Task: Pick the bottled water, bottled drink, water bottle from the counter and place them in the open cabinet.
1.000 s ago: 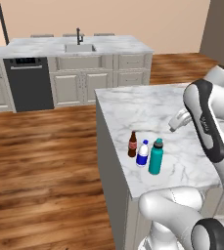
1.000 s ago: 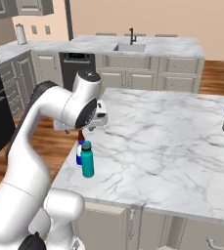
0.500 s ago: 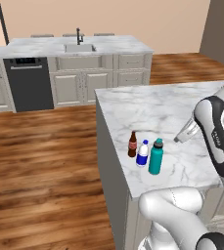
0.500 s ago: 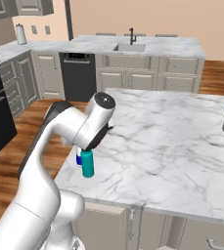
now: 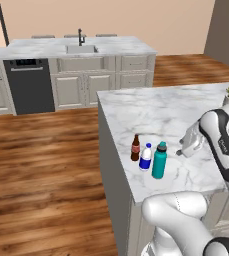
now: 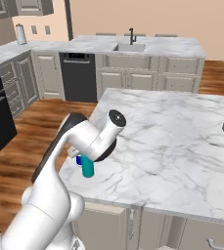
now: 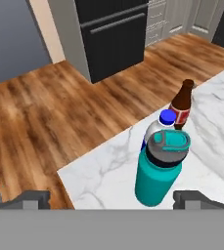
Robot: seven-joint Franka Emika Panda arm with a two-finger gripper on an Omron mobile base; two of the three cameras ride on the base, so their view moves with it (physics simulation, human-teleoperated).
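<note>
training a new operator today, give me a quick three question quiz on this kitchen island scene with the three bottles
1. True or false: the water bottle stands upright on the counter.
2. Which bottle stands nearest the counter's left edge in the left base view? A) the bottled drink B) the bottled water C) the water bottle
3. Fill in: the end effector is ____ and holds nothing.

Key
1. True. All three bottles stand upright in a tight row.
2. A. The brown bottle comes first, then the bottled water, then the teal flask.
3. Open. In the hand view the fingertips sit wide apart, with the teal flask ahead between them, not gripped.
</note>
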